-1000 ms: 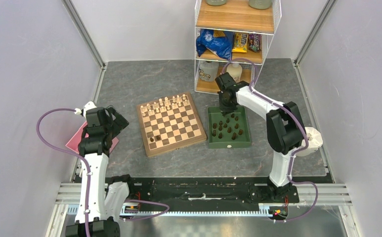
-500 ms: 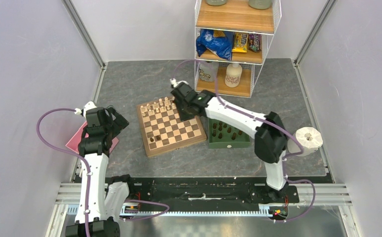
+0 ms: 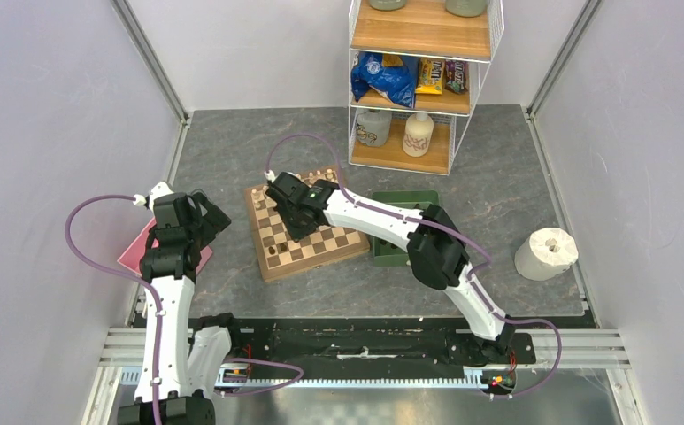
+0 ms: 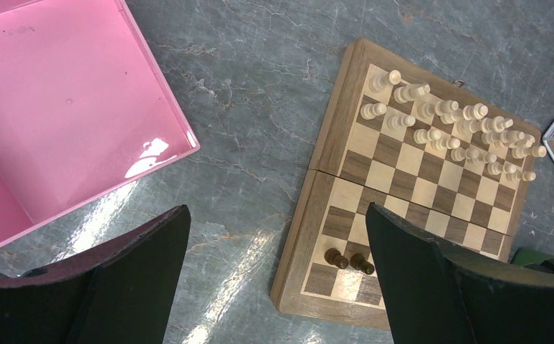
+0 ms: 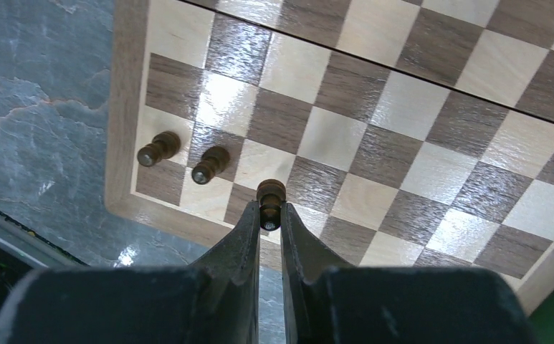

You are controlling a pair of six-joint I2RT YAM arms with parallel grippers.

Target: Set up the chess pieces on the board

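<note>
Board (image 3: pixel 320 248) lies on the counter (image 3: pixel 232 150), pale pieces (image 4: pixel 446 129) ranked on its far side. Your left fingers (image 4: pixel 137 279) hang apart, idle. Your right fingers (image 5: pixel 241 244) clamp a dark piece (image 5: pixel 271 193) over the near row beside two standing dark pieces (image 5: pixel 158 148), evidently to extend that rank.

Board (image 4: pixel 329 136) checkered tan and brown; cream pieces (image 4: pixel 401 120), dark-brown pieces (image 4: pixel 336 258).

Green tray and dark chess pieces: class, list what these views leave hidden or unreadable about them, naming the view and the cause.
- Top external: the right arm crosses the green tray, so the pieces left in it cannot be counted.
- Top external: the two dark pieces on the board are too small to name.
- Right wrist: the held dark piece is seen from above; contact with the board is unclear.
</note>
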